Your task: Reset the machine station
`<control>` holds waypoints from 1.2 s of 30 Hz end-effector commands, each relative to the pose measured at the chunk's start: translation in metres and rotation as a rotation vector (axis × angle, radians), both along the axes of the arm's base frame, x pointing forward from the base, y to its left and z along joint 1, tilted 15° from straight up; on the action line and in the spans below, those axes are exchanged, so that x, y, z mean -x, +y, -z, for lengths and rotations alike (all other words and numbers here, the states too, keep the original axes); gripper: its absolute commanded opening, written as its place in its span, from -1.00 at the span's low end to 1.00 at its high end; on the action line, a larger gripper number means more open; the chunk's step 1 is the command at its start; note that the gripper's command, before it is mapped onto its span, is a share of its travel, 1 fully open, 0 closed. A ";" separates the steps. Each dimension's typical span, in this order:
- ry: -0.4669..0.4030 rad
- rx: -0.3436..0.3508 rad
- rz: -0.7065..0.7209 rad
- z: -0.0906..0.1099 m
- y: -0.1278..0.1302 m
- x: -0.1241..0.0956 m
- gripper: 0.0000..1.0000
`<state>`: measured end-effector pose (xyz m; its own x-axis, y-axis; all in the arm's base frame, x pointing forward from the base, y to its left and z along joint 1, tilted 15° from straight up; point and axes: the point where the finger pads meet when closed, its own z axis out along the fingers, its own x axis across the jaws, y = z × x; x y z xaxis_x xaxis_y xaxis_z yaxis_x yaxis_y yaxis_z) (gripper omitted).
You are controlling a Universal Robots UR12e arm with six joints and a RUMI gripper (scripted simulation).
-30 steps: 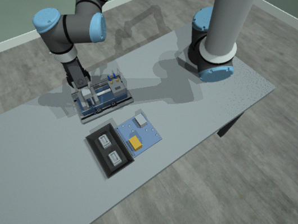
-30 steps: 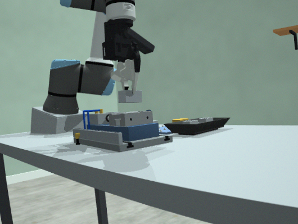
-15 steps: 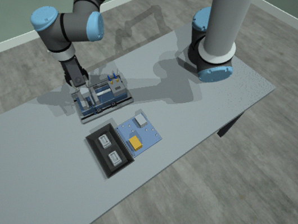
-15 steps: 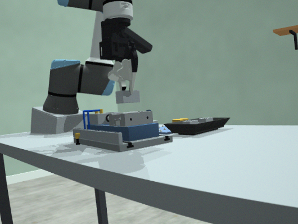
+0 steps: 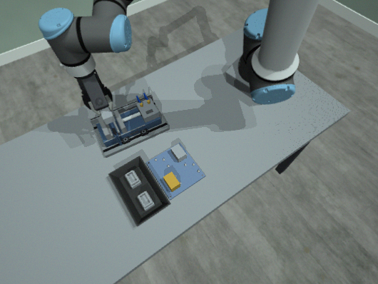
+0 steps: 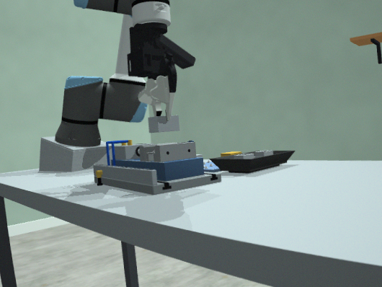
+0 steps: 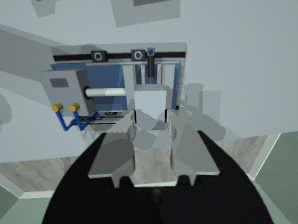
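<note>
Altogether, three blanks can be counted, two gray and one yellow, along with two finished parts, one outfeed tray (image 5: 123, 200) (image 6: 249, 165), one infeed plate (image 5: 190, 176) (image 6: 210, 166) and one vise (image 5: 135, 143) (image 6: 187, 183) (image 7: 182, 55). One gray blank (image 5: 108, 117) (image 6: 163, 124) (image 7: 150, 106) is gripped between the jaws (image 5: 102, 108) (image 6: 163, 115) (image 7: 151, 120), which are partly closed on it, and is held above the vise, apart from it. The other gray blank (image 5: 179, 153) and the yellow blank (image 5: 172, 181) (image 6: 231, 154) are carried by the infeed plate. In the tray, the two finished parts (image 5: 133, 178) (image 6: 264, 153) are laid apart, pockets up. The gray tabletop (image 5: 60, 185) (image 6: 288, 216) (image 7: 235, 75) is crossed by shadows and surrounded by a gray wood-look floor (image 5: 285, 221) (image 6: 65, 252) and green walls (image 6: 270, 79); an orange-brown shelf (image 6: 367, 39) is mounted at one side.

Compared with a second ago, the jaws and the gray aluminum blank (image 5: 107, 116) (image 6: 164, 124) (image 7: 150, 104) they grip have shifted a little to the left in the exterior view, above the vise (image 5: 137, 124) (image 6: 184, 169) (image 7: 106, 76). Most of that shift came before the half-second-old picture; since then they have hardly moved. The blank may also have turned slightly, though the small earlier pictures leave that unsure.
</note>
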<state>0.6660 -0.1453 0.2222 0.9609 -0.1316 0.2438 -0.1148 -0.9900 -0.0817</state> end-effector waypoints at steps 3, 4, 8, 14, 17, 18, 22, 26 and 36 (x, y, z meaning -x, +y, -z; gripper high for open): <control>-0.001 0.001 0.000 -0.001 0.000 0.000 -1.00; -0.001 0.001 0.000 -0.001 0.000 0.000 -1.00; -0.001 0.001 0.000 -0.001 0.000 0.000 -1.00; -0.001 0.001 0.000 -0.001 0.000 -0.001 -1.00; -0.001 0.001 0.000 0.000 0.000 -0.001 -1.00; -0.001 0.001 0.000 0.000 0.000 -0.001 -1.00; -0.001 0.001 0.000 0.001 0.000 -0.001 -1.00; -0.001 0.001 0.000 0.002 0.000 -0.001 -1.00; -0.001 0.001 0.000 0.008 0.000 -0.003 -1.00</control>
<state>0.6679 -0.1453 0.2156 0.9609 -0.1316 0.2435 -0.1148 -0.9900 -0.0818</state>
